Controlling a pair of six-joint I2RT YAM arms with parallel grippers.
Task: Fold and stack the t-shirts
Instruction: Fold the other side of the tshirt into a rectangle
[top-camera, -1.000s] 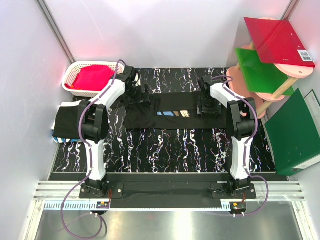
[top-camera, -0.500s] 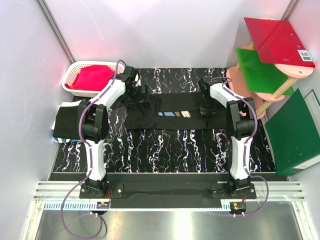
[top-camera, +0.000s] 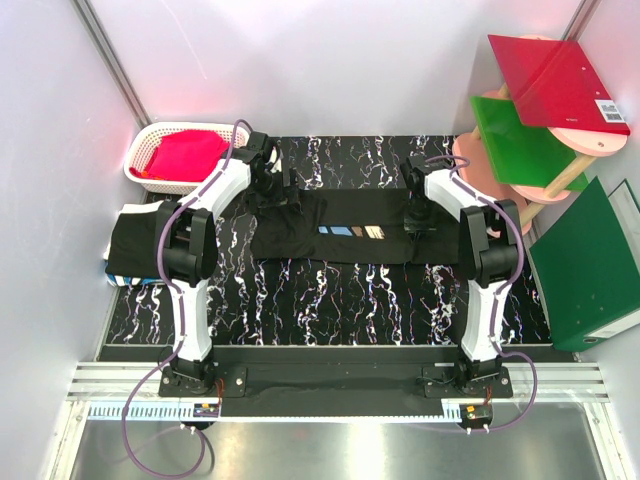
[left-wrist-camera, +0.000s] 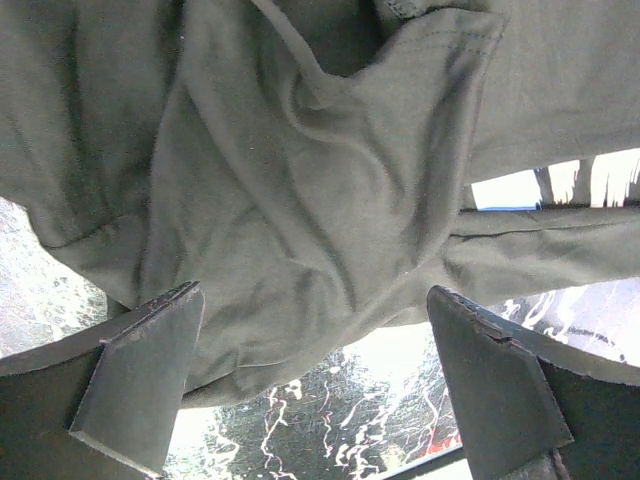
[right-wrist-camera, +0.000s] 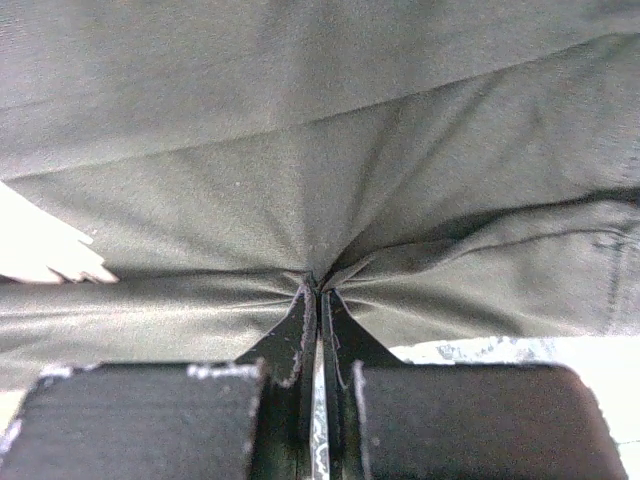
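R claw (right-wrist-camera: 318, 290) is pinched tight on a fold of the t-shirt (top-camera: 350, 245), cloth puckers right into the closed tips. L claw (left-wrist-camera: 312, 300) has its fingers wide apart over a bunched lump of the same shirt, nothing gripped afaict. Shirt lies btw the two claws, long axis running claw to claw, so from the R claw it stretches off toward the L one. Imo next move hinges on that: L arm is nearer the loose end and has to grab there first. Top cam shows the whole strip + the colored strokes mid-shirt. Only the wrist cams show the grips. Folded stack (top-camera: 130, 240) sits well out past the L claw, on its outer side.
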